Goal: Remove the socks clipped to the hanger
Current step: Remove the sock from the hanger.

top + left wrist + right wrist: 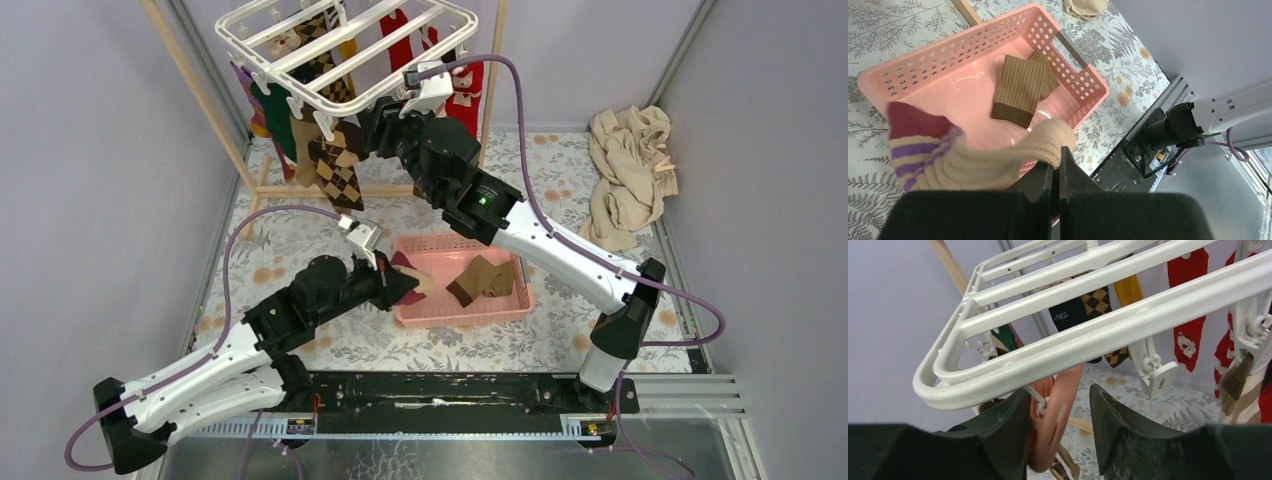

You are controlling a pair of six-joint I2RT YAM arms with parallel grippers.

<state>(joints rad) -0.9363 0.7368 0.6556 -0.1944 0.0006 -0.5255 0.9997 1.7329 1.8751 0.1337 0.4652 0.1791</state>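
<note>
Closest to me, the left gripper (1058, 165) is pinched tight on a cream sock with maroon and purple stripes (973, 160), holding it over the near-left edge of the pink basket (948, 55). A brown ribbed sock (1018, 90) lies inside the basket on the flowered table (300, 225). Further back and higher, the right gripper (1058, 392) reaches up under the front rail of the hanger (1073, 340). Its jaws stand apart on either side of a salmon-pink clip (1050, 425), one finger against it, the other just clear. The white hanger hangs from the wooden pole frame (195, 75) at the far left, with a brown argyle sock (340, 165) and red socks (1190, 315) clipped to it. A beige cloth heap (630, 165) sits far right
</note>
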